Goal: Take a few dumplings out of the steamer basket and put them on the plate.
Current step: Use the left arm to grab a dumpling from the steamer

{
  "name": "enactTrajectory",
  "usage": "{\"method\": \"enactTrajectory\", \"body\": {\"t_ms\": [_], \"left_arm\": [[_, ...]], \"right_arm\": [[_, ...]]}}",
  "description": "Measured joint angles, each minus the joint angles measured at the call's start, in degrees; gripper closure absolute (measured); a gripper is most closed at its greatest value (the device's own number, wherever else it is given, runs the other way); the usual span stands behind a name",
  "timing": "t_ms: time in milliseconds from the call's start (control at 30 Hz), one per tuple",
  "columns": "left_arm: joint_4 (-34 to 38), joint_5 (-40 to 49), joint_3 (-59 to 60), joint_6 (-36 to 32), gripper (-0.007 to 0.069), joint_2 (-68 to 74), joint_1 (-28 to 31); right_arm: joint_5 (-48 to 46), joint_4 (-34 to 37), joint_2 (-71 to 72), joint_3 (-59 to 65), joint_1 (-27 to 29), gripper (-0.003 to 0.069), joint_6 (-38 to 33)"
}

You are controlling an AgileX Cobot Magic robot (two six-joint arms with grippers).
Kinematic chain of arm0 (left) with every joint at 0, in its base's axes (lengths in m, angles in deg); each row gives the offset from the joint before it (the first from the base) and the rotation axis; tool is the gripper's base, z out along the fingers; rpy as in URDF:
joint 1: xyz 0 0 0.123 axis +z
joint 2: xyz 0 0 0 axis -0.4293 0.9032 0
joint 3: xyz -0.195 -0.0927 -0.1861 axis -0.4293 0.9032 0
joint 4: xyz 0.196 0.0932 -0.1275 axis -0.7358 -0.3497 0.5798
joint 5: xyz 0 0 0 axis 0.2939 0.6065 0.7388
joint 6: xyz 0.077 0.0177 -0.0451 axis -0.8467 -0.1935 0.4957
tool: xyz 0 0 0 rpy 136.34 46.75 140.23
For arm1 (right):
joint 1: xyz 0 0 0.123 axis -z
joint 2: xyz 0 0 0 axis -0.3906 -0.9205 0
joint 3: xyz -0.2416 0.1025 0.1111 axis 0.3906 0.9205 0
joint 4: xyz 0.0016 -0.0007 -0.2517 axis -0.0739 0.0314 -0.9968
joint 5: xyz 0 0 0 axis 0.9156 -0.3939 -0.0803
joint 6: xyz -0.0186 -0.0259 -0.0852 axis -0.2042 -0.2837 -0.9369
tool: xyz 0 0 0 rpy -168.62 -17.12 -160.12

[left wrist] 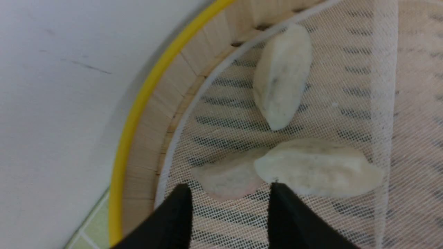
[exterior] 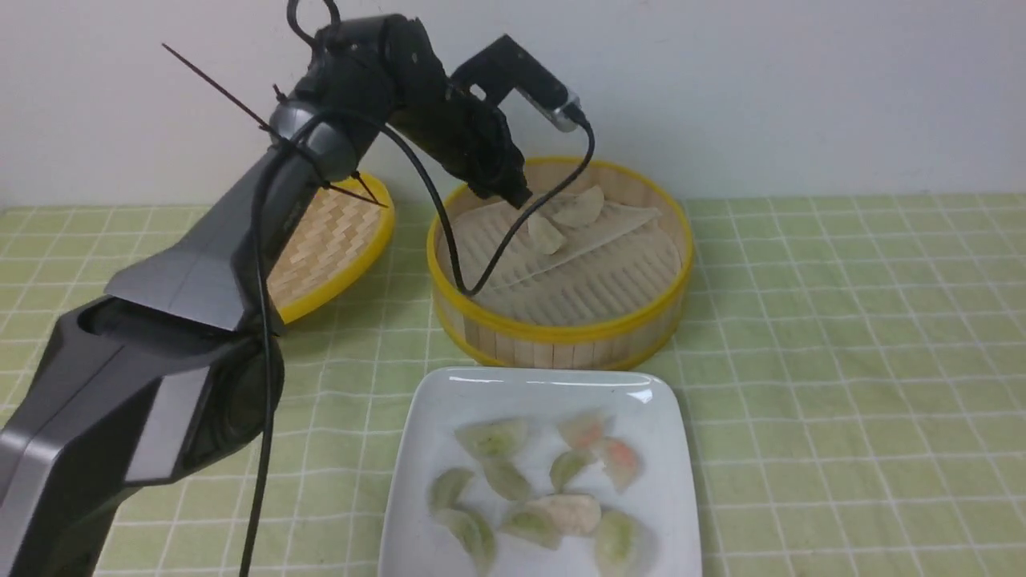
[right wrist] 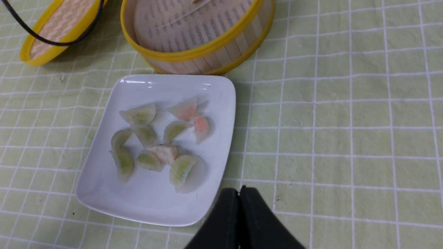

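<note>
- Left end effector [left wrist: 230,189] is coming down over the steamer basket [exterior: 561,330], jaws parted to a middling gap with nothing between them. Its tips sit just short of the nearest dumplings [exterior: 579,207].
- Three pieces lie close together on the mesh liner [left wrist: 349,103] near the back wall. A cream one [left wrist: 318,171] lies by one jaw tip, and another [left wrist: 282,76] stands on edge farther in. A paler piece [left wrist: 226,176] lies straight ahead of the gap; its rim looks faintly pink, so I cannot say it is a plain one.
- Right end effector [right wrist: 239,191] is closed and empty, hanging over the tabletop [right wrist: 346,138] just beside the plate [right wrist: 104,197].
- That plate sits in front of the basket and holds green and pink-tinted pieces, with one pale one among them.
- These look light, soft and a bit tacky. I'd guess a hard squeeze would split the skin and a weak one would let it slide.
- Best hold, to my eye, is across the plump belly of the cream one, pads on its two flat sides. That keeps clear of the thin pinched edge and avoids snagging the loose liner.
</note>
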Motion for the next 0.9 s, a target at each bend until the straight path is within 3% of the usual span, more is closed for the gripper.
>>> {"method": "enactTrajectory", "body": {"t_ms": [233, 500, 600, 667, 700, 767, 900], "left_arm": [[2.34, -3.99, 0.04, -3.02, 0.0139, 4.78, 0.05], [4.61, -7.02, -0.16, -4.12, 0.0118, 6.6, 0.05], [5.32, -6.77, -0.5, -5.37, 0.0195, 6.94, 0.05], [5.6, -6.34, -0.5, -6.12, 0.0331, 6.99, -0.02], [5.38, -6.61, -0.68, -6.45, 0.0437, 6.99, -0.15], [4.91, -6.03, -1.07, -6.51, 0.054, 6.99, -0.15], [3.32, 0.74, -2.28, -5.11, 0.0622, 6.21, -0.21]], "right_arm": [[0.0, 0.0, 0.0, 0.0, 0.0, 0.0673, 2.6], [0.0, 0.06, 0.0, 0.0, 0.0, 0.0673, 4.98], [0.0, 0.06, 0.0, 0.0, 0.0, 0.0673, 5.12], [0.0, 0.06, 0.0, 0.0, 0.0, 0.0673, 5.12], [0.0, 0.06, 0.0, 0.0, 0.0, 0.0673, 5.12], [0.0, 0.01, 0.0, 0.0, 0.0, 0.0673, 5.14], [0.0, 0.01, 0.0, 0.0, 0.0, 0.0673, 5.14]]}}
